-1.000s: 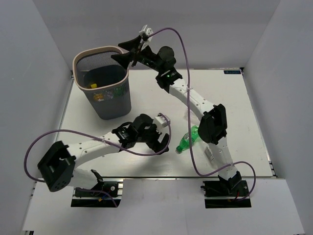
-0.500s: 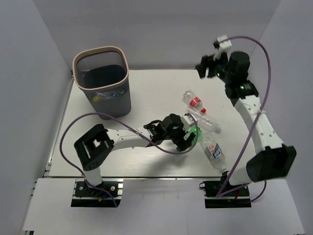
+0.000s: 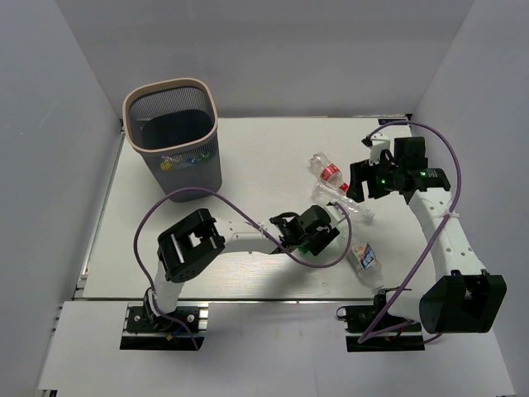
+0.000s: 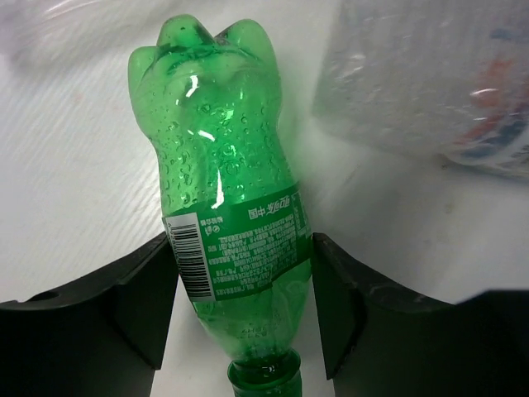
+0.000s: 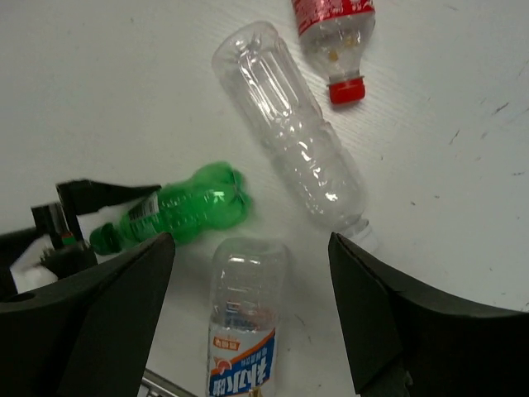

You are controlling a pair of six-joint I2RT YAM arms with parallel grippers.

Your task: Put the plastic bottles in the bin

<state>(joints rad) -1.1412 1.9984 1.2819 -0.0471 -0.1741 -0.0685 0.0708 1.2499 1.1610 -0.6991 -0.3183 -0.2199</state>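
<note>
A green plastic bottle (image 4: 223, 165) lies on the white table, its cap end toward the wrist. My left gripper (image 4: 244, 306) is shut on it, both pads pressed against its labelled sides; from above that gripper (image 3: 318, 234) is near the table's middle. Beside it lie a blue-labelled bottle (image 5: 244, 331), a clear unlabelled one (image 5: 289, 124) and a red-labelled, red-capped one (image 5: 335, 25). My right gripper (image 5: 248, 314) hangs open above the clear bottle, touching nothing. The bin (image 3: 173, 136) stands at the back left, with coloured shapes showing through its mesh.
The loose bottles cluster right of centre, between the two grippers (image 3: 343, 201). Purple cables loop off both arms over the table (image 3: 248, 149). Grey walls close in the left, back and right sides.
My left gripper reached right to the green bottle and closed on it. My right arm swung from over the bin to the right and came down above the bottles, jaws opening wider.
</note>
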